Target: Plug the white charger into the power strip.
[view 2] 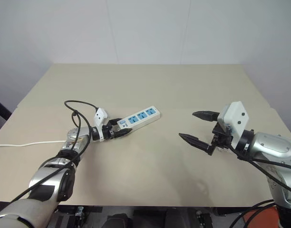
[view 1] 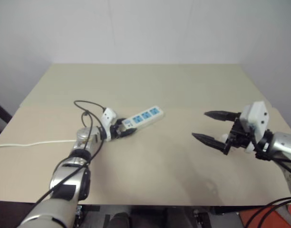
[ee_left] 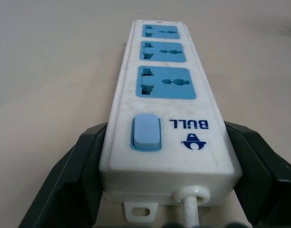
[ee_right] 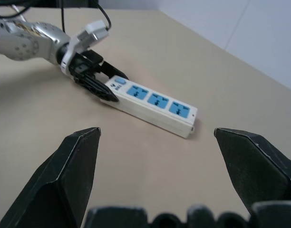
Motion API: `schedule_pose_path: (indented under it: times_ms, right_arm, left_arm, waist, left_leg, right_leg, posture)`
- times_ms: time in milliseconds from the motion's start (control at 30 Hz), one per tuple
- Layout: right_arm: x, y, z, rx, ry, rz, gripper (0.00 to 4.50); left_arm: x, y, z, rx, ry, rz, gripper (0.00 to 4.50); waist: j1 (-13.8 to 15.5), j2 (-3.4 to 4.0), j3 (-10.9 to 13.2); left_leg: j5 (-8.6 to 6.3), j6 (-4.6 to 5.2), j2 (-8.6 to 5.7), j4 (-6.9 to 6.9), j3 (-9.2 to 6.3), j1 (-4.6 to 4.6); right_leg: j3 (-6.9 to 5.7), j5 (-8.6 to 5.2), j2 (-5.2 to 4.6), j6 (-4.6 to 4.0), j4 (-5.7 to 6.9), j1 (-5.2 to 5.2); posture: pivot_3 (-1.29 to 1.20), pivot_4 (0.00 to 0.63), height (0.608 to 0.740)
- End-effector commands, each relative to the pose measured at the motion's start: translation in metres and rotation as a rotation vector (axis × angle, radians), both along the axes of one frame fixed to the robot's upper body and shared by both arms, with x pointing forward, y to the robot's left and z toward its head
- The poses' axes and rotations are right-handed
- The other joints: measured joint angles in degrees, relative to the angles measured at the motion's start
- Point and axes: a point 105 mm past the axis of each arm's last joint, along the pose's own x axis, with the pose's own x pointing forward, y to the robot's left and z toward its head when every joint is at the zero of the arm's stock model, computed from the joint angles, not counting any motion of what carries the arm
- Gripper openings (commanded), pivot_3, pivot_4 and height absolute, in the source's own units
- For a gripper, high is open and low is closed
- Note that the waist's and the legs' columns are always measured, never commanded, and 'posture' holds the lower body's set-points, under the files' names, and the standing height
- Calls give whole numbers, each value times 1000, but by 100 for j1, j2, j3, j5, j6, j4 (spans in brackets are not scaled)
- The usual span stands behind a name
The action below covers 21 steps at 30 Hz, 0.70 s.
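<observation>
Over the tan table (view 1: pixel 183 156), seen from the head, the left gripper (view 1: pixel 121 129) has clamped the switch end of the power strip (view 1: pixel 145 117), which lies flat and angled away toward the table's middle, its thin cord (view 1: pixel 31 143) trailing off the left edge; my guess is the grip is there to steady it for plugging. From the left wrist, black fingers (ee_left: pixel 64 180) press both sides of the strip beside its blue switch (ee_left: pixel 146 131), all three sockets facing up and vacant. From the right wrist, the right gripper (ee_right: pixel 157 152) hovers well apart with jaws spread wide, holding nothing. I cannot spot the white charger anywhere.
</observation>
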Motion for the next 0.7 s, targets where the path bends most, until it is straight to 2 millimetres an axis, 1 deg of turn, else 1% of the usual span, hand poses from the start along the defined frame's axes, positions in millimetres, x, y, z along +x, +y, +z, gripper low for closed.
schedule_pose_path:
  times_ms: [33, 167, 267, 367, 467, 500, 600, 700]
  right_arm:
    - [-7, 3, 26, 24, -78, 15, 4500]
    - [-6, 4, 34, 42, -93, 15, 4500]
    - [-6, 3, 37, 48, -103, 4, 4500]
    - [-6, -1, 36, 45, -99, -14, 4500]
    - [-5, -10, 33, 33, -83, -48, 4500]
    - [-4, -13, 32, 31, -75, -63, 4500]
    - [-2, -21, 34, 32, -55, -92, 4500]
    - [1, -30, 36, 23, -36, -126, 4500]
  left_arm:
    - [1, -4, -1, 16, 0, -8, 3288]
    - [0, -5, -2, 63, -15, -29, 3288]
    - [-5, -7, 1, 113, -50, -98, 3288]
    - [-11, -9, 13, 116, -96, -189, 3288]
    - [-22, -16, 28, 103, -142, -328, 3288]
    - [-28, -20, 31, 97, -153, -389, 3288]
    - [-43, -29, 33, 82, -170, -500, 3288]
    - [-56, -38, 30, 61, -168, -562, 3288]
  waist:
    - [-2, 0, 0]
    - [6, 0, 0]
    - [8, 0, 0]
    - [8, 0, 0]
    - [18, 0, 0]
    - [16, 0, 0]
    - [14, 0, 0]
    - [16, 0, 0]
  left_leg:
    - [0, 0, 0, 0, 0, 0]
    - [0, 0, 0, 0, -1, 5]
    - [0, 0, 0, 0, 0, 8]
    - [0, 0, 1, 0, 0, 4]
    - [0, 0, 0, 0, -1, -7]
    - [0, 0, 0, 0, -3, -12]
    - [0, 0, 0, 1, -3, -21]
    - [0, 0, 1, 1, -3, -23]
  right_leg:
    - [0, 0, 0, 0, 0, 0]
    - [0, 0, 0, 0, -2, 2]
    - [0, 0, 0, 0, -2, 5]
    - [0, 0, 0, 0, 1, 3]
    - [-3, 0, -1, 0, -2, -2]
    - [-6, 0, 0, 0, -3, -4]
    - [-5, 0, -1, 0, -4, -11]
    - [-5, 0, -2, 0, -5, -11]
  posture:
    - [0, 150, 740]
    - [0, 150, 740]
    - [0, 150, 740]
    - [0, 150, 740]
    - [0, 150, 740]
    - [0, 150, 740]
    - [0, 150, 740]
    - [0, 150, 740]
